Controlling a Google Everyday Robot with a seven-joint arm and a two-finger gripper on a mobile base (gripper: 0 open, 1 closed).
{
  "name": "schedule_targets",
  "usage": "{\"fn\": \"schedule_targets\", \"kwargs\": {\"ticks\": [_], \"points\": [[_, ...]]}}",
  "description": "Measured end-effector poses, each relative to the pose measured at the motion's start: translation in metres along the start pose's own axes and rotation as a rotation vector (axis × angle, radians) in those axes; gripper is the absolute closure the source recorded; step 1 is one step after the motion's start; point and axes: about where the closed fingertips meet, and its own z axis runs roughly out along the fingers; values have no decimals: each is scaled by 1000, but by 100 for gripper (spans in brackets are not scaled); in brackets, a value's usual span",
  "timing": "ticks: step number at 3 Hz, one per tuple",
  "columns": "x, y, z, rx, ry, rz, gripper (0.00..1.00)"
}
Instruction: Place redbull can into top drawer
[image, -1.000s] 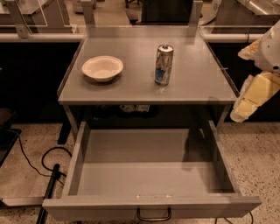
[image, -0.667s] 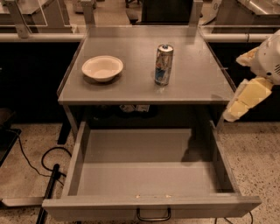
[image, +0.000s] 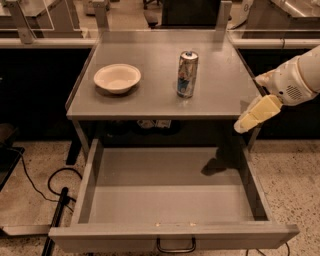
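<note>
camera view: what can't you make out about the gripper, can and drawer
- gripper, beside the right edge of the table: its arm is cut off by the picture's right edge.
- redbull can: lettering too small, far side faces away.
- top drawer: underside faces away.

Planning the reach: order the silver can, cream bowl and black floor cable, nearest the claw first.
1. Slim silver-blue metal can, table centre; claw hangs at table's right edge.
2. Shallow cream bowl, table left.
3. Black cable, floor, far left.
</note>
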Motion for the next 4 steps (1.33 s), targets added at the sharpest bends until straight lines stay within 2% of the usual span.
{"fn": "schedule_targets", "kwargs": {"ticks": [1,2,4], "points": [[1,-1,4,-4,-2,4,0],[-3,-4,11,-8,-38,0,0],[-41,-19,57,-30,-132,-40,0]]}}
